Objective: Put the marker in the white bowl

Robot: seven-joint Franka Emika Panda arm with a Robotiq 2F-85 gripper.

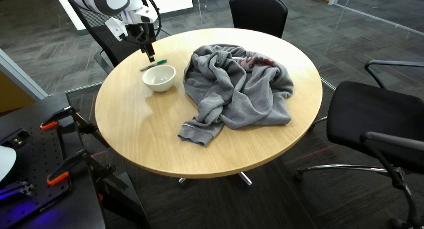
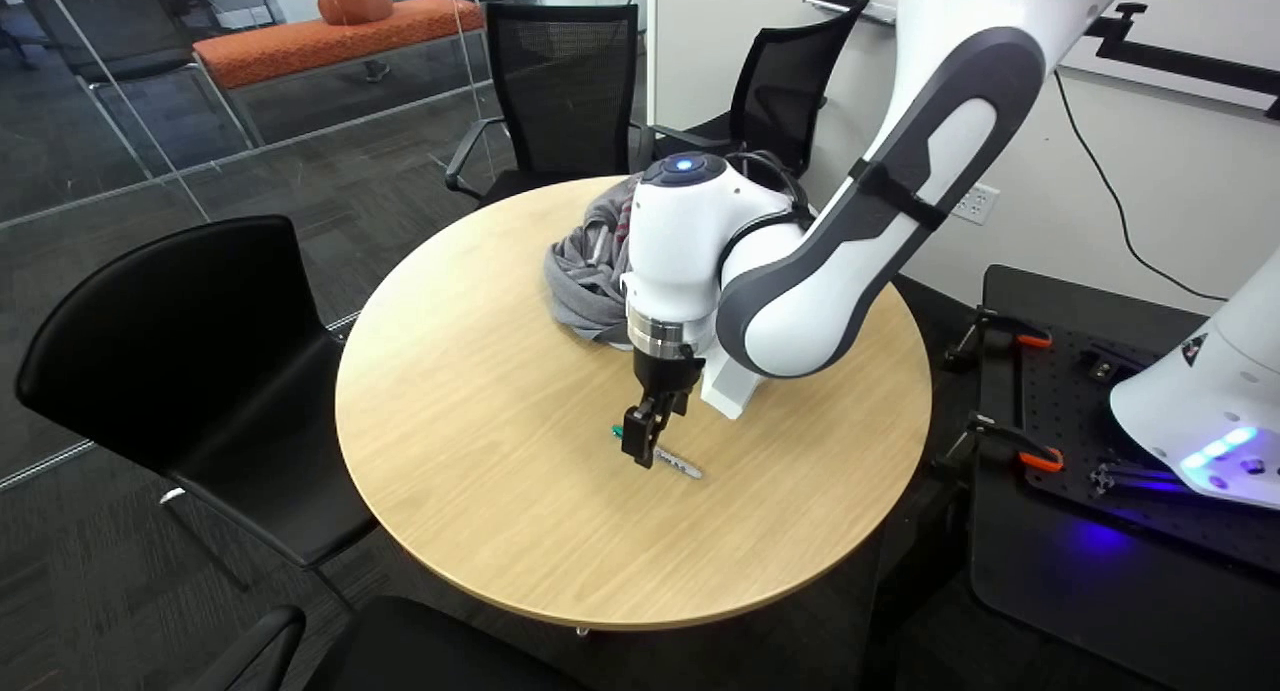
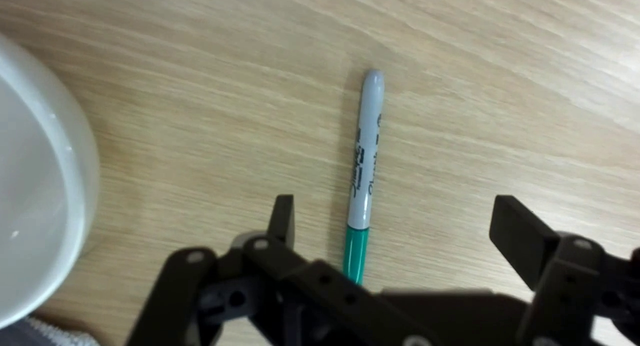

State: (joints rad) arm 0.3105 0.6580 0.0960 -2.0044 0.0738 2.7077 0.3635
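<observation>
A grey marker with a green cap (image 3: 365,155) lies flat on the wooden table in the wrist view. It also shows in both exterior views (image 1: 153,65) (image 2: 680,463). The white bowl (image 1: 160,87) stands upright right beside the marker. Its rim shows at the left edge of the wrist view (image 3: 80,176); in an exterior view the arm hides it. My gripper (image 3: 392,206) is open and empty, pointing down above the marker. The marker lies between the fingers in the wrist view, nearer the left finger. The end of the green cap is hidden behind the gripper. The gripper shows in both exterior views (image 1: 150,57) (image 2: 643,446).
A crumpled grey sweatshirt (image 1: 238,89) covers much of the round table (image 1: 142,126), close to the bowl. It also shows behind the arm (image 2: 590,281). Black chairs (image 1: 260,13) stand around the table. A black bench with orange-tipped clamps (image 2: 1040,459) carries the robot base.
</observation>
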